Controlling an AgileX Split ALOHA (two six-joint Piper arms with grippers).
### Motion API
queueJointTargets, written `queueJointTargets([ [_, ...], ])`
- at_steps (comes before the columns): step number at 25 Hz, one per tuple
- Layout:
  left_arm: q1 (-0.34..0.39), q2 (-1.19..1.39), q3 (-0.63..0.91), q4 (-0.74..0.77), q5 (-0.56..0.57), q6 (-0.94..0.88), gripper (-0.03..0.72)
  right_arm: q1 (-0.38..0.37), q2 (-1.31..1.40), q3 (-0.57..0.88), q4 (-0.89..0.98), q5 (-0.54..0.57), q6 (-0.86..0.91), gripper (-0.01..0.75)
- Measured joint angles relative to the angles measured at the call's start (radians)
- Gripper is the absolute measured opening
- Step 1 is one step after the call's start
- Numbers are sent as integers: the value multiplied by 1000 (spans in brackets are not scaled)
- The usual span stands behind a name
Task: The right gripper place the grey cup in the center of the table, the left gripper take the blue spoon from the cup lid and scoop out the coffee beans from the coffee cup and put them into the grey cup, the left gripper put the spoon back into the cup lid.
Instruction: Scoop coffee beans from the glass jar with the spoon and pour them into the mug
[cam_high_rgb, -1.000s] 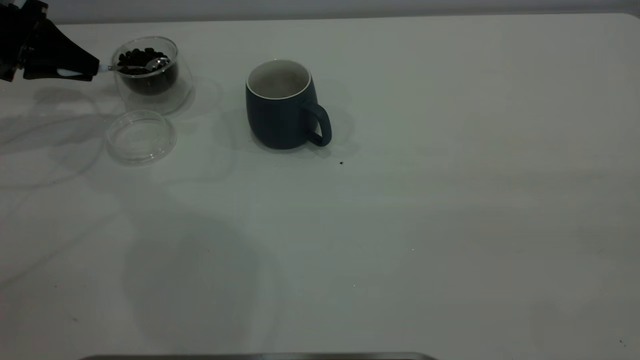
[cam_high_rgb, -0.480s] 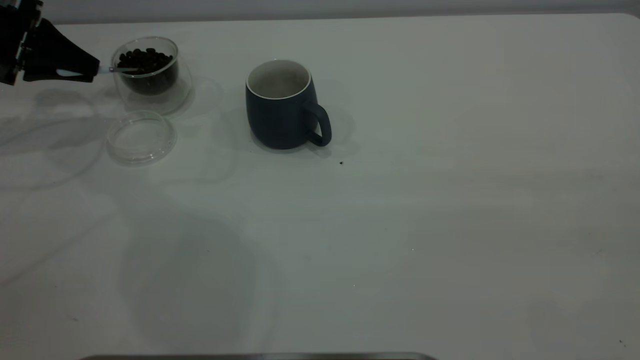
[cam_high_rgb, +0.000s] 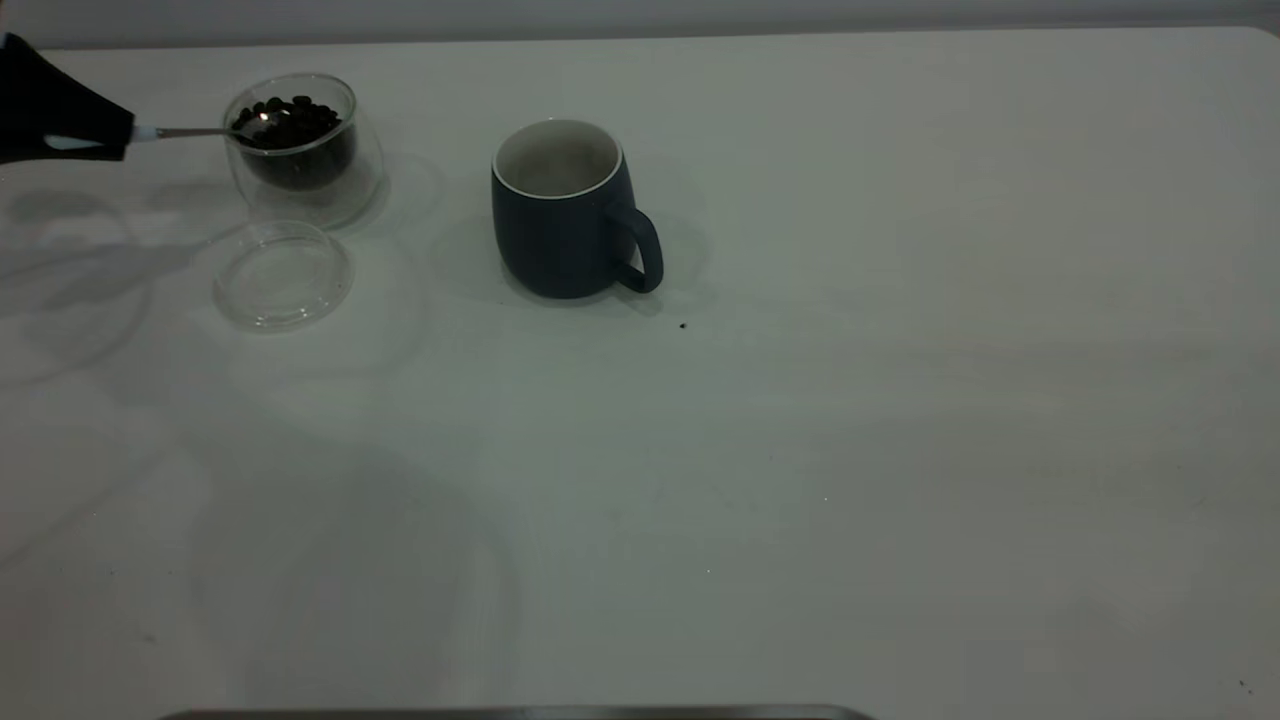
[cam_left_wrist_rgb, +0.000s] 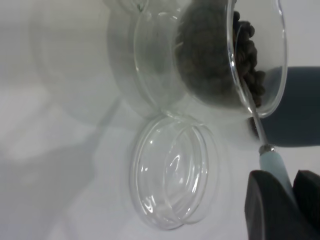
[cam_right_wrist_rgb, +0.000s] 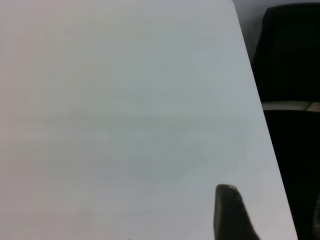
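Note:
My left gripper (cam_high_rgb: 118, 140) is at the far left edge of the table (cam_high_rgb: 800, 450), shut on the pale blue handle of the blue spoon (cam_high_rgb: 190, 131). The spoon's bowl reaches over the near rim of the clear glass coffee cup (cam_high_rgb: 300, 160), on top of the coffee beans (cam_high_rgb: 295, 120). I cannot tell whether beans lie in the spoon. The empty glass cup lid (cam_high_rgb: 283, 275) lies just in front of the cup. The grey cup (cam_high_rgb: 560, 220) stands upright right of them, handle to the right. In the left wrist view, the gripper (cam_left_wrist_rgb: 287, 192) clamps the spoon (cam_left_wrist_rgb: 272, 165) below the cup (cam_left_wrist_rgb: 165, 65), beside the lid (cam_left_wrist_rgb: 172, 180).
One stray bean (cam_high_rgb: 683, 325) lies on the table right of the grey cup. My right gripper is out of the exterior view; one of its fingers (cam_right_wrist_rgb: 229, 212) hangs over bare table near the table's edge (cam_right_wrist_rgb: 260, 105), with dark equipment beyond it.
My left gripper has drawn back to the left with the spoon. The spoon's bowl has moved from the far side of the coffee cup, through the beans, to its near rim.

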Motion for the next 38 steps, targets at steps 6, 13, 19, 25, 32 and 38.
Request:
queueJointTargets([
  [6, 10, 0, 0, -17, 19, -22, 126, 0, 0, 0, 0, 0, 0, 364],
  [13, 10, 0, 0, -18, 66, -70, 126, 0, 0, 0, 0, 0, 0, 364],
  [19, 10, 0, 0, -18, 88, -86, 126, 0, 0, 0, 0, 0, 0, 364],
  [25, 10, 0, 0, -18, 88, -87, 126, 0, 0, 0, 0, 0, 0, 364],
  [32, 10, 0, 0, -19, 88, -95, 126, 0, 0, 0, 0, 0, 0, 364],
  [38, 10, 0, 0, -22, 89, -109, 126, 0, 0, 0, 0, 0, 0, 364],
])
